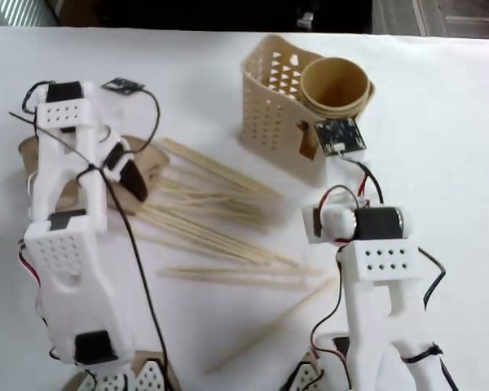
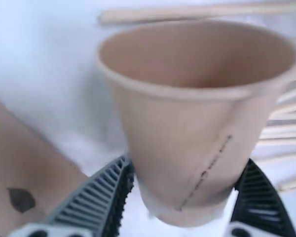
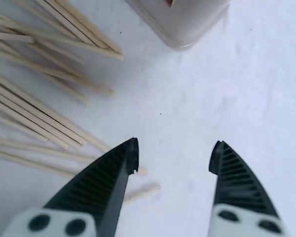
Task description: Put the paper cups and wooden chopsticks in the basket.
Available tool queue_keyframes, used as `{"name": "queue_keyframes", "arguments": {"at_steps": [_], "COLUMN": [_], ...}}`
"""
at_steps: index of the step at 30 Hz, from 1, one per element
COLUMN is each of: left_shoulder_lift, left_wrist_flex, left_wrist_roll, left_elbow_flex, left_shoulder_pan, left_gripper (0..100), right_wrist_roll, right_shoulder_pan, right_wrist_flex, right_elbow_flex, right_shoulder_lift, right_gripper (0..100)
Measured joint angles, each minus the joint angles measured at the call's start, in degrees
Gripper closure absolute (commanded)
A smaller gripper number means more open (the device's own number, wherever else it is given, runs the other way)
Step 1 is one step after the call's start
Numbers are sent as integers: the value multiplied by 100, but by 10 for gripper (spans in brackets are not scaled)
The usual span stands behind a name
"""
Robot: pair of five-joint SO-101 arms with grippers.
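A paper cup [image 2: 197, 123] sits between my left gripper's [image 2: 185, 168] fingers, which press on its lower sides. It lies at the table's left [image 1: 147, 163], with the left gripper [image 1: 126, 175] on it. Another paper cup [image 1: 28, 155] lies just beyond, partly hidden by the left arm. Wooden chopsticks [image 1: 220, 220] are scattered over the table's middle. The cream basket [image 1: 269, 98] stands at the back and holds stacked paper cups [image 1: 336, 85]. My right gripper [image 3: 172, 158] hangs open over bare table, between the chopsticks [image 3: 34, 113] and the basket's base [image 3: 187, 22].
A long chopstick [image 1: 269, 326] lies apart towards the front, between the two arm bases. Cables run along both arms. The white table has free room to the right of the basket and at the far left back.
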Motion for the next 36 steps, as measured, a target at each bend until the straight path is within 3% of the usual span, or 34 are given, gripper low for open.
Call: {"name": "queue_keyframes", "arguments": {"at_steps": [8, 12, 16, 27, 36], "left_shoulder_lift": [-1864, -3033, -4088, -4695, -3508], "left_wrist_flex": [70, 88, -105, -2215, -4070], "left_wrist_roll": [176, 255, 844, 2585, 2901], "left_elbow_flex": [492, 800, 844, 844, 853], "left_shoulder_pan": [158, 598, 1284, 3130, 4000], "left_gripper": [691, 691, 691, 691, 691], "right_wrist_roll": [9, 9, 0, -1037, -1178], "right_shoulder_pan": [123, 651, 1451, 2752, 2857], "right_wrist_flex": [0, 0, -141, -1697, -1820], "right_elbow_flex": [0, 0, 0, 1266, 1327], "right_shoulder_lift": [-167, -835, -1758, -3156, -3297], "right_gripper": [759, 759, 759, 759, 759]}}
